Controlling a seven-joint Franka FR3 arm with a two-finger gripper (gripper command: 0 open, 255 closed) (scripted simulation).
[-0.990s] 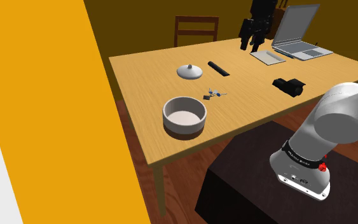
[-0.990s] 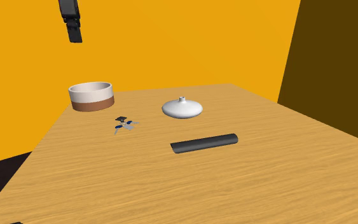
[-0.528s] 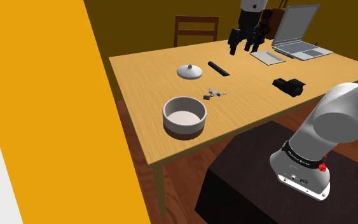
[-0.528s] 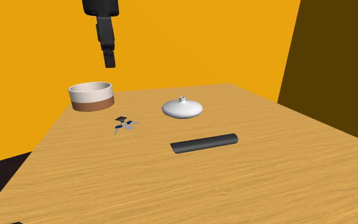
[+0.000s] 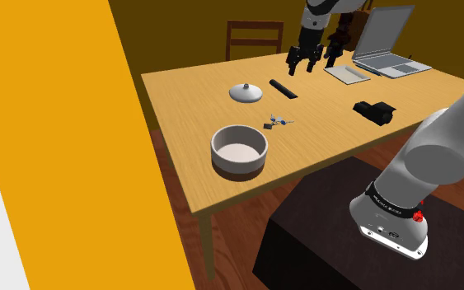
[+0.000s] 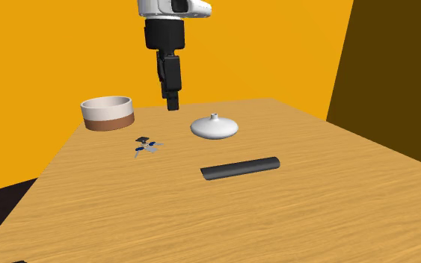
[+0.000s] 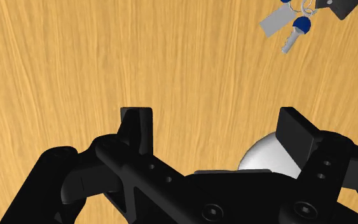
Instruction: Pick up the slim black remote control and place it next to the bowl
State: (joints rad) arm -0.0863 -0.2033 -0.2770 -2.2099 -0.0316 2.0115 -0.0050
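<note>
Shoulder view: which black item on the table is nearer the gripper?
The slim black remote, the thin bar beside the white dome, near the open gripper; the chunky black block lies off toward the stand.

Wrist view: white domed dish (image 7: 263, 159) mostly hidden behind the gripper (image 7: 215, 121) body, just a curved slice showing beside one finger. Key bunch (image 7: 276, 22) past the dish is clipped by the frame edge, its dark fob nearly gone. Shoulder view: chair (image 5: 255, 37) behind the dish, only the backrest visible, rest hidden by the table (image 5: 189, 140). Black lump (image 5: 374, 111) well apart from the dish, toward that view's right: too small to identify. Second exterior view: arm (image 6: 173, 7), up-left of the dish, runs off the frame top.
</note>
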